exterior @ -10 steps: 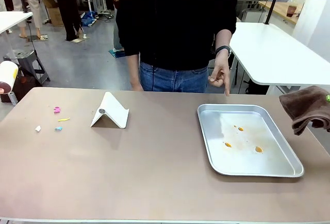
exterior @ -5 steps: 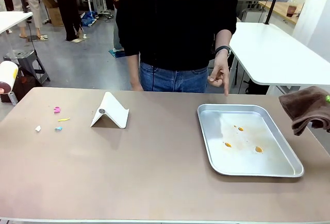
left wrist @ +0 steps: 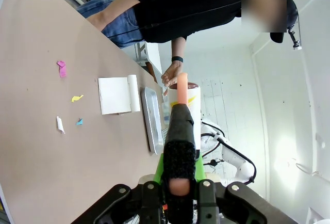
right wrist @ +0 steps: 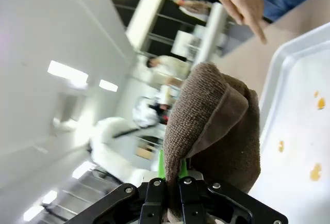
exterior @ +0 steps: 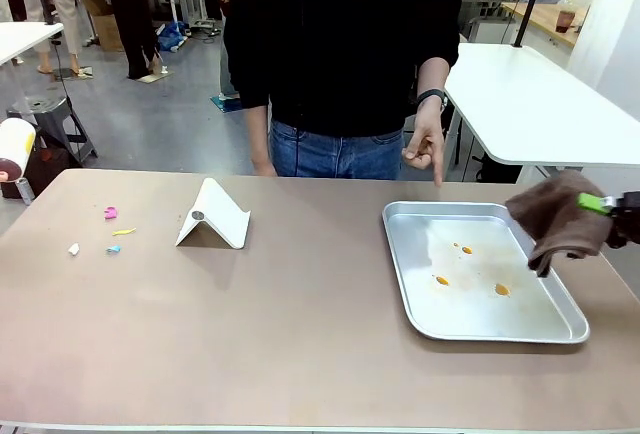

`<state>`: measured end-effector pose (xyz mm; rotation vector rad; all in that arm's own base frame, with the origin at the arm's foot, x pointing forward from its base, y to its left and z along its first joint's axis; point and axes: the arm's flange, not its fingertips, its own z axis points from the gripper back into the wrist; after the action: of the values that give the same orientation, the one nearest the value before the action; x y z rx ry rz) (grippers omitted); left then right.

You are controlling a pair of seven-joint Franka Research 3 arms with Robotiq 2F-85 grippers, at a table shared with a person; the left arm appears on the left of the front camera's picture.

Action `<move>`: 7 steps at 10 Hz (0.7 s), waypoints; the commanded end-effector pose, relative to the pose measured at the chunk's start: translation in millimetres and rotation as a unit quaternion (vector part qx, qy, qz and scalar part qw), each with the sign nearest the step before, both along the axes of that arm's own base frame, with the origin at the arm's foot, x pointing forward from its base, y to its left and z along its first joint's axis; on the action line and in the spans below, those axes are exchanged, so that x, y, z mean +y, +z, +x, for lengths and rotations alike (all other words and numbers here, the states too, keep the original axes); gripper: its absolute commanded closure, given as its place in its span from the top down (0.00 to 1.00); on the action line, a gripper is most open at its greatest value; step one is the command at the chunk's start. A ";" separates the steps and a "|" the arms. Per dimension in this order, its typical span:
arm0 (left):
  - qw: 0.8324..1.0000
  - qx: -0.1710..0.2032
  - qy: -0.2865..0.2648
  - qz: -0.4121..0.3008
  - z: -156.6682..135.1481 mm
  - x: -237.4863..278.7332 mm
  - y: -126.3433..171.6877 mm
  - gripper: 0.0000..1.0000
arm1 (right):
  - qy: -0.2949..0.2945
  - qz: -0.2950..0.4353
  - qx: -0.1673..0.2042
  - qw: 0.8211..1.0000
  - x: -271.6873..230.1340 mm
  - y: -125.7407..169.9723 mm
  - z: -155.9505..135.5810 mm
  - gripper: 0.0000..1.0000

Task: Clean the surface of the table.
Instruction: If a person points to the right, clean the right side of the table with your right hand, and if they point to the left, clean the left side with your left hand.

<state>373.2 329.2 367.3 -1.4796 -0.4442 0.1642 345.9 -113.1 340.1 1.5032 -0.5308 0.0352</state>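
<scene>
Brownish-taupe matte desk: right end effector, clamped on hanging brown terry cloth, may smear orange drops in silver metal tray.

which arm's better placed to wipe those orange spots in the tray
Right. The right gripper is shut on the brown cloth, hanging over the tray's right edge near the orange spots. The left gripper holds a roller at the table's far left, by the paper scraps.

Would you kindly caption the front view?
Right gripper holds a brown cloth by the stained tray on the table; a person's hand points.
</scene>
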 end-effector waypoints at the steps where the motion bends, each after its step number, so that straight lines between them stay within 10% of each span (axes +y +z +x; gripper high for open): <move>1: 1.000 -0.002 -0.001 0.001 -1.8 -0.3 3.5 0.00 | 0.011 -0.132 -0.024 0.991 45.2 18.1 -6.7 0.07; 7: 1.000 -0.002 -0.001 0.001 -1.8 -0.3 3.5 0.00 | -0.004 -0.415 -0.018 0.910 89.9 47.3 23.5 0.07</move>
<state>373.4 329.2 367.0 -1.4790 -0.4436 0.1643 396.9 -37.4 386.6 0.7431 -0.5214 0.2694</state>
